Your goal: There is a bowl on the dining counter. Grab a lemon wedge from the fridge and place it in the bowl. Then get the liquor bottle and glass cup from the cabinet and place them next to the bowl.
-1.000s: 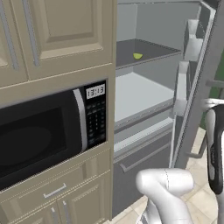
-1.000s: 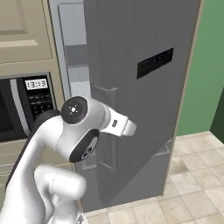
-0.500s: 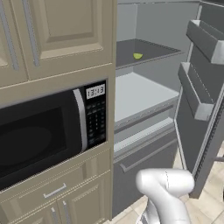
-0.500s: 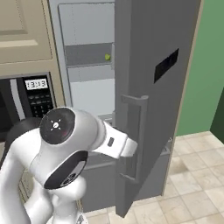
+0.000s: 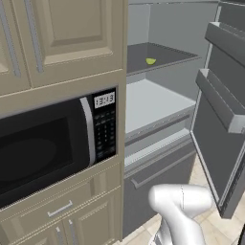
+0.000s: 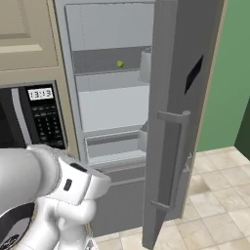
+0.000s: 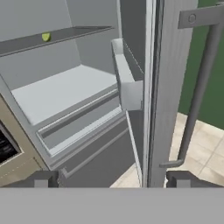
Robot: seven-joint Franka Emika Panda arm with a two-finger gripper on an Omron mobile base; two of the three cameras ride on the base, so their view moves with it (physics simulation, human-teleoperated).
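The fridge (image 6: 112,107) stood open before me, its grey door (image 6: 178,117) swung out on edge. The lemon wedge (image 5: 150,61) was a tiny yellow-green sliver, lying alone toward the front of the upper shelf (image 5: 162,55), above a bare pale shelf and the drawer (image 5: 158,167). My jaws (image 7: 113,179) were spread wide, holding nothing, tips either side of the door's edge.

The white arm (image 5: 181,210) rises at the lower right of the left base view and bends as a thick elbow at the lower left of the right base view. The gripper (image 7: 113,179) holds nothing, its fingers (image 7: 43,179) spread wide at the bottom of the hand view.
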